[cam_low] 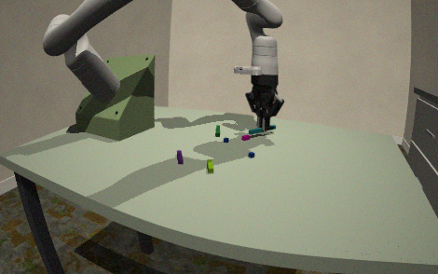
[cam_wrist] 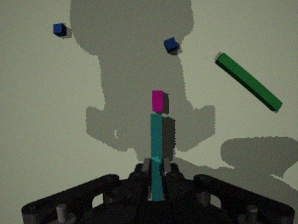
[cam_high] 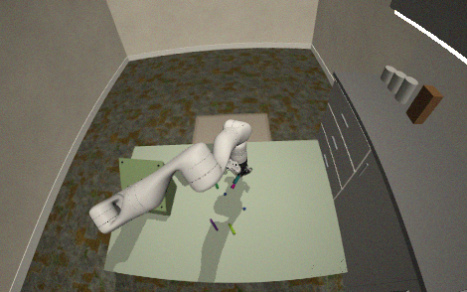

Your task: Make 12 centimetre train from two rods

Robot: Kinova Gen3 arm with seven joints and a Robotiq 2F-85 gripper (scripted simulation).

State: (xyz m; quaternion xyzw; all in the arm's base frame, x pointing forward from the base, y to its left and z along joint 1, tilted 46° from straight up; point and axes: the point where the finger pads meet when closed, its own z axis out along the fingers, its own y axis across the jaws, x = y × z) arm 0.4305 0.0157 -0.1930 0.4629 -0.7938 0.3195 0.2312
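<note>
A pale green worktop [cam_low: 302, 196] on dark legs is seen in a small room with beige walls and a mottled brown and green floor [cam_high: 173, 94]. Along one side of the room a grey cabinet run [cam_high: 362, 164] is placed, and on its counter 3 pale cylinders [cam_high: 398, 83] and a brown block [cam_high: 424, 103] are set. The arm is carried by an olive green angular mount [cam_low: 120, 100] at a corner of the worktop, and broad shadows of the arm are cast across the surface.

The claw [cam_low: 266, 126] is held low over the worktop, pointing straight down, and is pinched on the turquoise rod [cam_wrist: 156, 152] near its middle. In the wrist view the turquoise rod is seen running straight away from the claw, with the magenta rod [cam_wrist: 157, 100] lying at its far end, in line with it and touching or nearly so. Whether the turquoise rod rests fully on the surface cannot be told.

Around this pair, other rods are scattered. The green rod [cam_wrist: 248, 82] lies aslant to one side, apart from the line. 2 small blue rods [cam_wrist: 172, 44] [cam_wrist: 60, 28] lie beyond the magenta rod, the nearer 1 not far from its end. The purple rod [cam_low: 180, 157] and the lime rod [cam_low: 210, 166] lie well apart from the claw, nearer the front edge in the exterior view.
</note>
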